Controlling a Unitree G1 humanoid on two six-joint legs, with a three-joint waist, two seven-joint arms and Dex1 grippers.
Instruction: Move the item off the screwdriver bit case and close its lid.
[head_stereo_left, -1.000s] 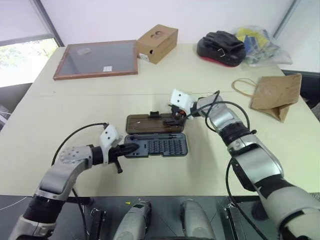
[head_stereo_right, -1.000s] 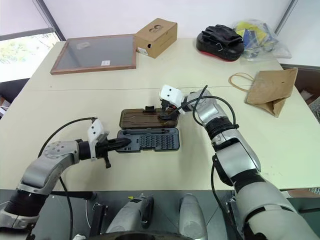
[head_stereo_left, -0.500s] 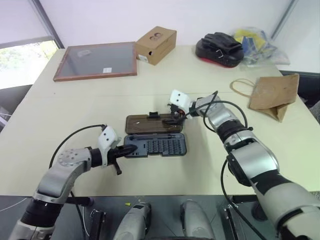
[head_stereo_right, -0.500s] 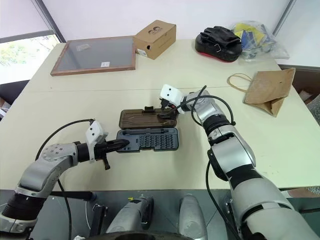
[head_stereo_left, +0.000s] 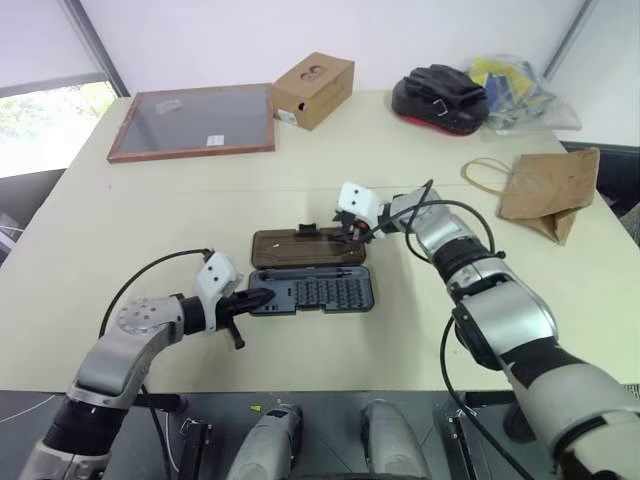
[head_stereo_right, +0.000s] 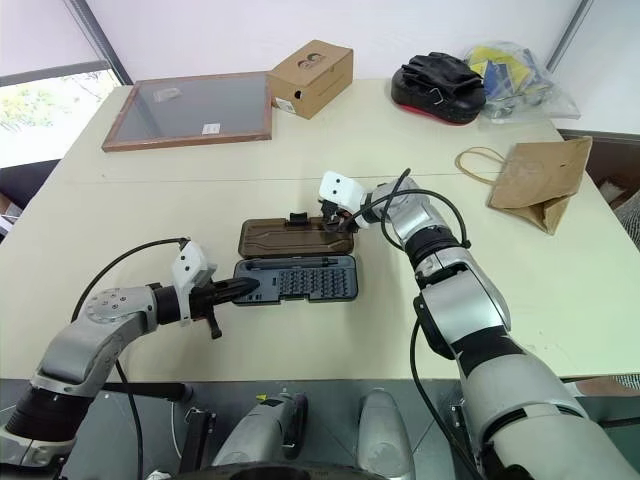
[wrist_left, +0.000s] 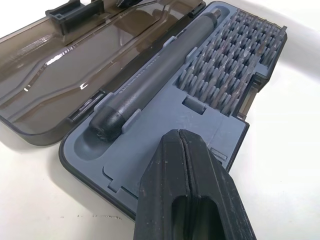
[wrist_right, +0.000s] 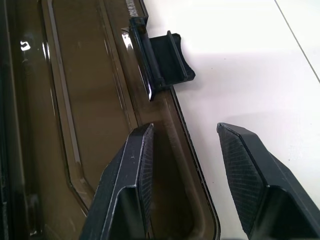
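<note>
Left eye view, cream table, white wall, left jaws clenched, right jaws closing astride lid

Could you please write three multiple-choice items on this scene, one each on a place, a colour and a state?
1. Where is the paper bag?
A. On the case's tray
B. On the table, far to the right of the case
C. Inside the cardboard box

2. What colour is the case's lid?
A. Smoky brown
B. Bright red
C. White

3. How is the screwdriver bit case?
A. Shut and latched
B. Open, lid lying flat
C. Covered by the bag

Key: 1 B, the bag lies near the table's right edge, apart from the case. 2 A, the right wrist view shows translucent brown plastic. 3 B, the rows of bits are exposed and the lid lies flat behind the tray.
</note>
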